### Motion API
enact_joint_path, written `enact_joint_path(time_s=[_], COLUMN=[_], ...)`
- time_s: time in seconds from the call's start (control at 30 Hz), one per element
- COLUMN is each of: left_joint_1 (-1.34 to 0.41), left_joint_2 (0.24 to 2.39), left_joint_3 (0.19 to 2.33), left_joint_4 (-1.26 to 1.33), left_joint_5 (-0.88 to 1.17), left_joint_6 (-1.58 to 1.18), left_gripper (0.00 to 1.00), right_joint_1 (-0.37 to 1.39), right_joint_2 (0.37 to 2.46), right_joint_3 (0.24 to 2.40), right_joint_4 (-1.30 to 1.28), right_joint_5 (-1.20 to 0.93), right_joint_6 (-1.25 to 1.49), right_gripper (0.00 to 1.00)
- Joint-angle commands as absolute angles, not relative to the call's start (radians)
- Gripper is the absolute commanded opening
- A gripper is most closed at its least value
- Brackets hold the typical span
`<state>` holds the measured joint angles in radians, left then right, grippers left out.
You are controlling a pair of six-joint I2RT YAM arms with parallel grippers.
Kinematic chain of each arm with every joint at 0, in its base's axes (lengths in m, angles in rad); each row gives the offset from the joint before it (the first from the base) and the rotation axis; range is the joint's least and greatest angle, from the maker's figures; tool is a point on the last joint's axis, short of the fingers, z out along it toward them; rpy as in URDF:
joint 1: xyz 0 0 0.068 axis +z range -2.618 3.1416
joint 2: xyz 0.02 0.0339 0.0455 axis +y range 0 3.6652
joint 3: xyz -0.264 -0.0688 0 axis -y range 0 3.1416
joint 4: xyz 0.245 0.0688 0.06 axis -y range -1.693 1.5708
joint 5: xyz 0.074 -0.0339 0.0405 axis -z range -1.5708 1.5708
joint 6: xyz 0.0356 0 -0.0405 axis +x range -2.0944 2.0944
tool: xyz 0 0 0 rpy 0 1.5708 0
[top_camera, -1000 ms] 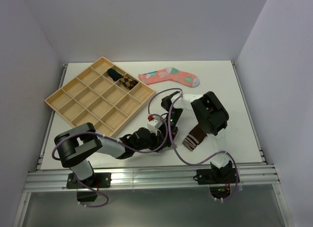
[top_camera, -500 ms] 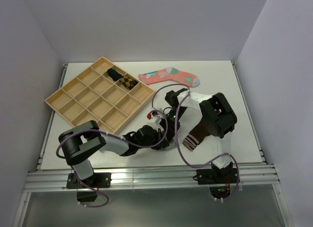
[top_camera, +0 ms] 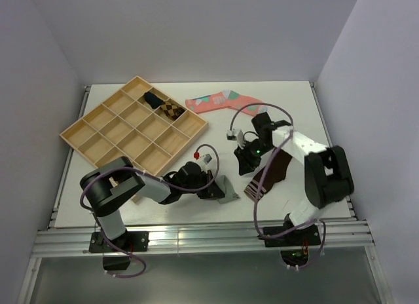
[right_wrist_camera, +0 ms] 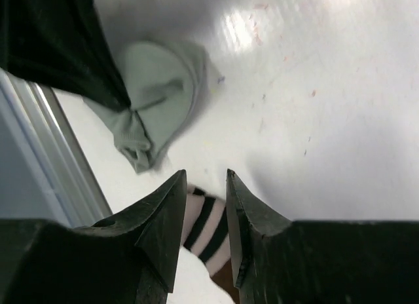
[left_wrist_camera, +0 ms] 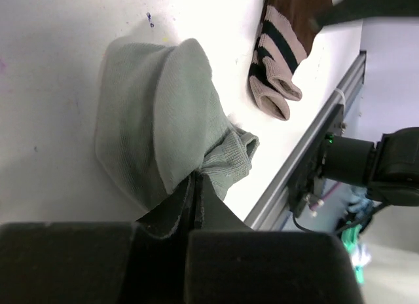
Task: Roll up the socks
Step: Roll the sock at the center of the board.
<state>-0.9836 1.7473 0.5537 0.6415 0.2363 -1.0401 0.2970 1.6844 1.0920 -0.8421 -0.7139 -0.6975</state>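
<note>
The grey sock [top_camera: 226, 190] lies crumpled on the white table near the front edge. My left gripper [top_camera: 213, 187] is shut on its edge. In the left wrist view the fingertips [left_wrist_camera: 196, 181] pinch the grey sock [left_wrist_camera: 154, 120] where it bunches. The dark brown sock [top_camera: 273, 170] lies to the right, its striped cuff [top_camera: 255, 190] nearest the front. My right gripper [top_camera: 246, 162] hovers open between the two socks. In the right wrist view its jaws [right_wrist_camera: 204, 178] stand apart over the striped cuff [right_wrist_camera: 208, 228], with the grey sock [right_wrist_camera: 157, 97] beyond them.
A wooden compartment tray [top_camera: 98, 107] sits at the back left with a dark rolled sock [top_camera: 152, 99] and a checked roll [top_camera: 171, 109] in its far cells. A pink patterned sock [top_camera: 226, 101] lies behind the right arm. The metal rail [top_camera: 196, 235] runs along the front edge.
My right gripper has opened and swung right and back, away from the grey sock. The left gripper stays shut on the grey sock, which now lies uncovered.
</note>
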Motion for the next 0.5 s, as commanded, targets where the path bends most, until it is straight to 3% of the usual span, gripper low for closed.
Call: enact_joint_path(time_s=[0.0,0.3,0.47], left_joint_1=[-0.956,-0.83,-0.824], left_joint_2=[1.818,1.899,1.936], left_joint_3=[0.567,0.624,0.693], left_joint_4=[0.428,0.318,0.252], left_joint_5=[0.379,0.578,0.607], left_joint_6=[-1.019,-1.016,-1.012], left_gripper=[0.0,0.0,0.0], right_joint_1=[0.313,0.5,0.65], right_joint_2=[1.489,1.114,1.055], right_joint_3=[0.981,0.654,0.592], right_joint_4=[-0.697,-0.493,-0.439], right_joint_5=[-0.646,-0.562,-0.494], right_joint_6=[-0.801,-0.879,-0.859], right_gripper=[0.38,0.44,0.47])
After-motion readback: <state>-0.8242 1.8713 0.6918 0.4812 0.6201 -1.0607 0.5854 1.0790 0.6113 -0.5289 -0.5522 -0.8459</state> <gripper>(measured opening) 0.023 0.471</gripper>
